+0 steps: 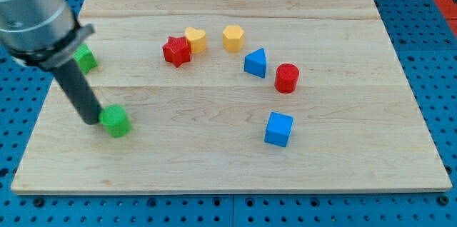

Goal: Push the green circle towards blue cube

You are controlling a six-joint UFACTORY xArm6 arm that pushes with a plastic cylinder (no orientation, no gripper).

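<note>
The green circle [115,121] lies on the wooden board [228,163] at the view's lower left. The blue cube [278,129] sits well to its right, toward the view's lower middle. My tip [91,120] rests on the board right against the green circle's left side. The dark rod rises from it up and to the left, toward the grey arm body in the view's top left corner.
A second green block [85,58] sits at the left, partly hidden by the arm. A red star [176,51], a yellow heart [196,39] and a yellow hexagon [233,38] sit near the top middle. A blue triangle [255,63] and a red cylinder [286,78] lie above the blue cube.
</note>
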